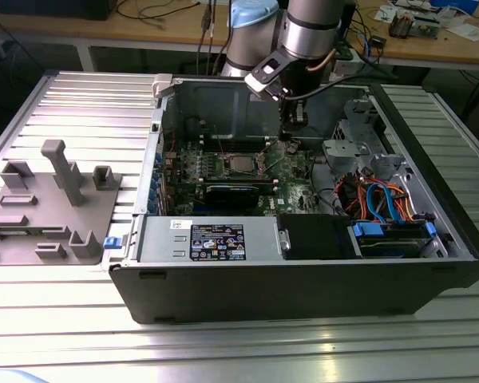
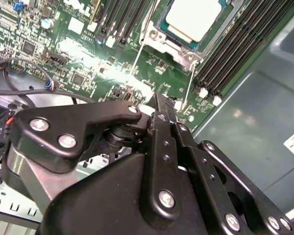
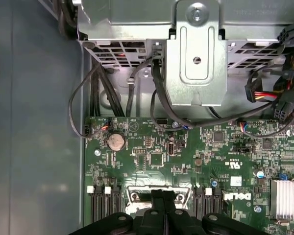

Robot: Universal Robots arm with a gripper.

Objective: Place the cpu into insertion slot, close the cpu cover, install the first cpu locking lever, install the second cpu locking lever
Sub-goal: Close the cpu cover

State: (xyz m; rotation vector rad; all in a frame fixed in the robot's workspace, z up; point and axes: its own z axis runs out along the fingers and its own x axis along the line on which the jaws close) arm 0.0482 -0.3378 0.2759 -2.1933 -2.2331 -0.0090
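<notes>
The cpu [image 2: 195, 17], a flat square with a dull silver top, lies in the insertion slot on the green motherboard; in the exterior view the cpu [image 1: 241, 164] is mid-board inside the open case. The cpu cover [image 2: 172, 45] lies flat around the chip as a silvery frame. Two thin wire levers [image 2: 190, 81] [image 2: 138, 51] stick out from the socket's corners, loose above the board. My gripper [image 2: 158, 100] is shut with nothing seen between its fingers. It hangs above the board just beside the socket, close to one lever's end. In the first wrist view the gripper [image 3: 162, 193] overlaps the socket frame [image 3: 136, 197].
Black memory slots [image 2: 235, 54] flank the socket on both sides. A long black card [image 1: 235, 193] lies in front of it. A metal drive cage [image 3: 196, 54] with black cables is close by. Orange and blue cables [image 1: 383, 199] fill the case's right in the exterior view. A grey fixture tray [image 1: 48, 199] sits outside.
</notes>
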